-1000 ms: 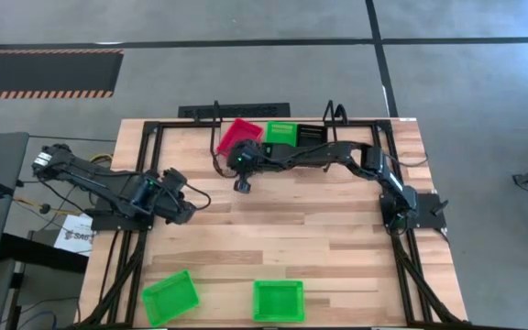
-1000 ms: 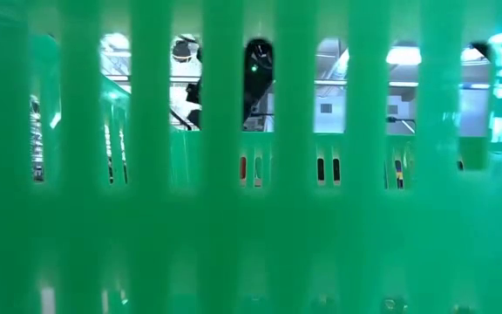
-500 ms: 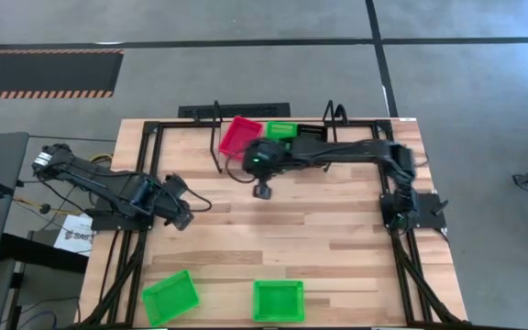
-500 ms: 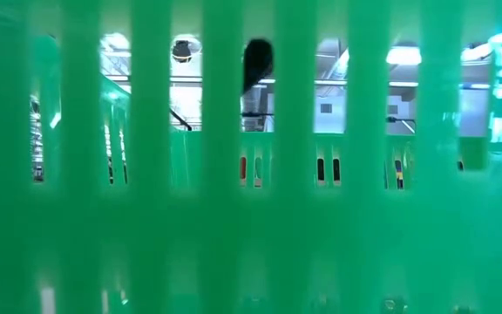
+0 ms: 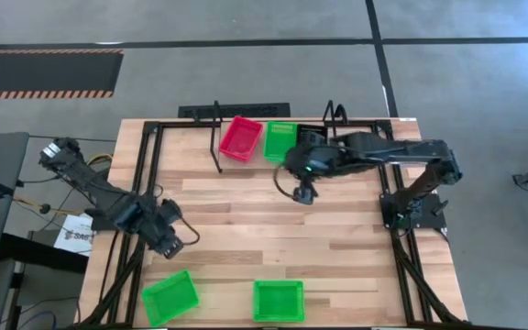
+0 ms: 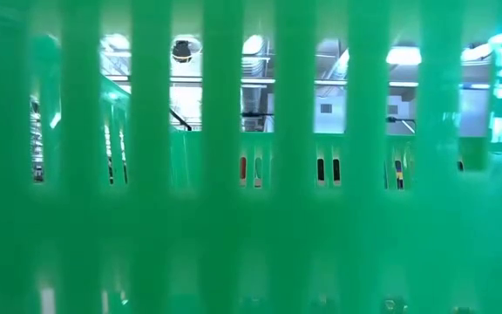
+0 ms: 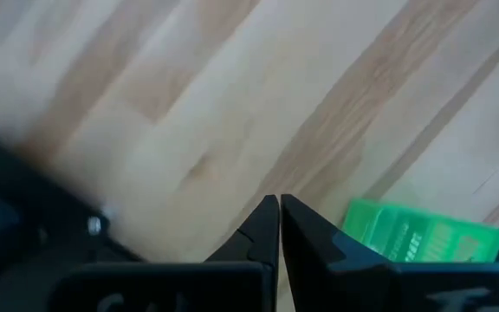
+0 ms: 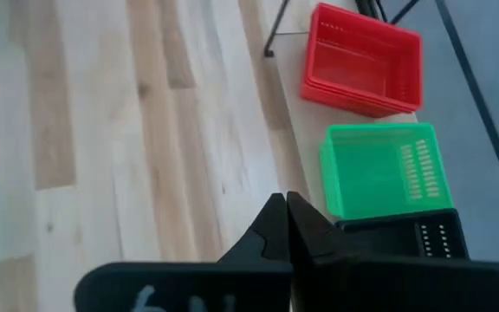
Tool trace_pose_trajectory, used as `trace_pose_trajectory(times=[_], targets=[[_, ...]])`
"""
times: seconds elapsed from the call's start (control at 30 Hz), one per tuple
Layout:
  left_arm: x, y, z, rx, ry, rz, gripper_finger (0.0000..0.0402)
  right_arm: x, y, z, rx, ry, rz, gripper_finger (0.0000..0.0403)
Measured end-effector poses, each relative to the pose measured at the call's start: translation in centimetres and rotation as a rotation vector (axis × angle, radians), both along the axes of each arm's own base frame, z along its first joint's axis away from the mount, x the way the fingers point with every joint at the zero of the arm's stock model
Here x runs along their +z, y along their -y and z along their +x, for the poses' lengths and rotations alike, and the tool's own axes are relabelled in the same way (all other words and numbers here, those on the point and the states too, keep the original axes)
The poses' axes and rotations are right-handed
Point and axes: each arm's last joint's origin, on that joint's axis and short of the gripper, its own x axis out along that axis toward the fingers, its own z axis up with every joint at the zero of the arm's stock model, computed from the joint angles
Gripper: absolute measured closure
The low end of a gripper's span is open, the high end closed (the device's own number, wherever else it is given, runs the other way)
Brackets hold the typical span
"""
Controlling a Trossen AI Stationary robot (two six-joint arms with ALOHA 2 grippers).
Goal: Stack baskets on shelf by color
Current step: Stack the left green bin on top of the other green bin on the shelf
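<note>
On the shelf (image 8: 294, 130) at the table's far edge, three baskets rest on their bottoms in a row: red (image 5: 242, 137), green (image 5: 280, 140) and black (image 8: 397, 236). My right arm partly hides the black one in the high view. Two more green baskets (image 5: 170, 297) (image 5: 278, 300) sit on the tabletop at the near edge. My right gripper (image 5: 304, 194) hangs shut and empty above the table, just near of the shelf. My left gripper (image 5: 174, 246) points down, shut and empty, a little far of the near-left green basket (image 7: 423, 232).
A green basket's slotted wall (image 6: 251, 218) fills the low view, right in front of that camera. The shelf's black wire uprights (image 5: 216, 137) (image 5: 335, 115) stand at its two ends. Bare plank tabletop (image 5: 273, 229) lies between the shelf and the near baskets.
My right gripper has risen and swung from beside the red basket toward the table's right, staying shut. My left gripper has swung toward the near edge, closer to the near-left green basket, turning as it went, also shut.
</note>
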Motion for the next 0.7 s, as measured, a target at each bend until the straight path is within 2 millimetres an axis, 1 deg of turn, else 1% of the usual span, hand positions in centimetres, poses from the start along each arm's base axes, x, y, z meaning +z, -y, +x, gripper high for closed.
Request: trace_pose_trajectory(times=[0.07,0.13,0.2,0.27,0.37,0.47,0.6,0.7], targets=[[-0.8,0.5,-0.4,-0.001,-0.023,-0.015,0.0401,0.5,-0.9,-0.8,0.012,0.004,-0.01,0.0403],[-1.9,1.1,-0.6,-0.062,-0.03,-0.053,0.0401,0.7,-1.8,-1.3,0.037,0.002,-0.014,0.0403],[-2.9,2.0,-0.5,-0.138,0.005,-0.132,0.0401,0.9,-2.6,-1.8,0.055,-0.002,-0.015,0.0403],[-3.5,2.8,-0.2,-0.197,0.049,-0.219,0.0399,1.0,-3.4,-2.0,0.06,0.013,-0.007,0.0403],[-3.6,3.5,0.1,-0.239,0.068,-0.317,0.0393,0.9,-4.6,-2.2,0.074,0.015,0.009,0.0403],[-3.4,3.7,0.1,-0.261,0.06,-0.36,0.0392,1.0,-5.5,-2.4,0.081,0.026,0.028,0.0403],[-3.4,4.0,-0.2,-0.358,0.078,-0.336,0.04,1.0,-6.2,-2.5,0.06,0.045,0.052,0.0403],[-3.6,4.0,-0.3,-0.401,0.102,-0.298,0.0397,1.1,-6.1,-2.5,-0.008,0.075,0.05,0.0403]])
